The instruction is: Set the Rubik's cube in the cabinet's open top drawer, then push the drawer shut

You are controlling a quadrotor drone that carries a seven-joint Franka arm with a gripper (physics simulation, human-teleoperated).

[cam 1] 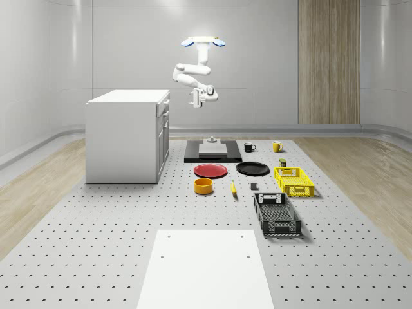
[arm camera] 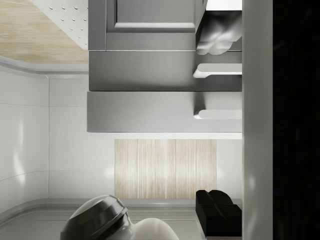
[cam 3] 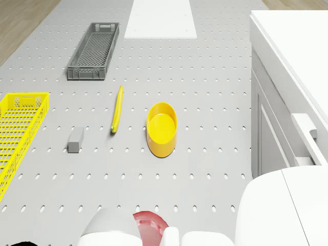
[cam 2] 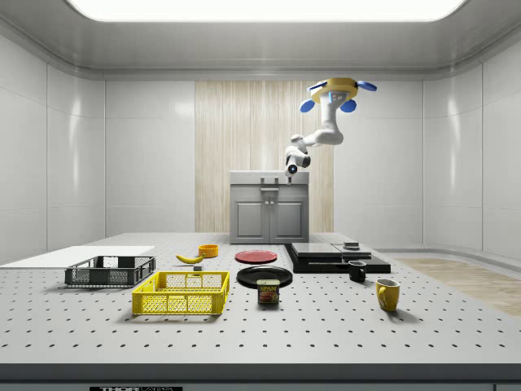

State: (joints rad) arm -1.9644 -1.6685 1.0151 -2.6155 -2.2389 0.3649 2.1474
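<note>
The drone hovers beside the cabinet, gripper level with its top drawer (finger state: I cannot tell), seemingly to reach it.

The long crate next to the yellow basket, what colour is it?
Dark grey; the long mesh crate shows best in the drone view.

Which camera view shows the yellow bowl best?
The drone view: the yellow bowl is seen from above, with its rim and inside plain, beside the banana. The whole-scene view shows it small, near the red plate. The side view shows it far off, behind the banana.
</note>
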